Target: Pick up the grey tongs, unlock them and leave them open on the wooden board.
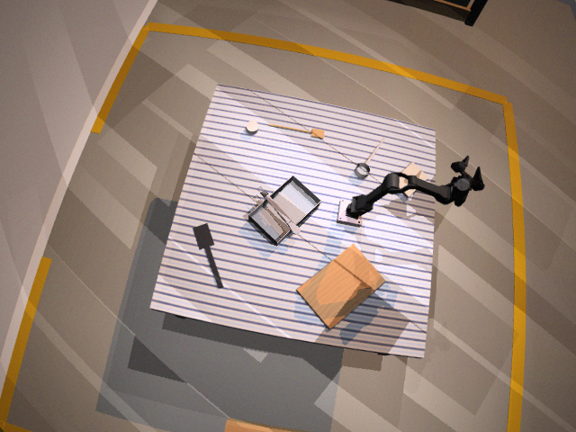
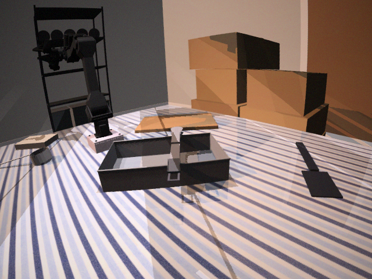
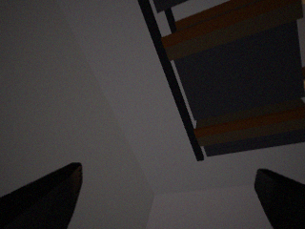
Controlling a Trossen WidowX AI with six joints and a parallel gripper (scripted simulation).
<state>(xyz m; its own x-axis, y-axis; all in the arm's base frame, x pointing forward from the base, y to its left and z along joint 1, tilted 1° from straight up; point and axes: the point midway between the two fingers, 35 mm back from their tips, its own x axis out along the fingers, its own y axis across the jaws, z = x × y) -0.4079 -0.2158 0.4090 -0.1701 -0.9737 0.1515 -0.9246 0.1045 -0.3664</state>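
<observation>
The grey tongs lie across the roasting tin, resting on its rims. Their arms look closed together. The end with a block and small loop overhangs the long wall nearest the exterior camera; the rounded end points toward the wooden board. The lock itself is too small to make out. The wooden board lies flat with nothing on it. My gripper is open and empty, raised beyond the table's right edge in the top view, far from the tongs and pointing away from them.
A dark spatula lies beyond the tin. A small pan and a pale block are near the arm's base. A white round piece and a wooden spatula lie toward the far edge.
</observation>
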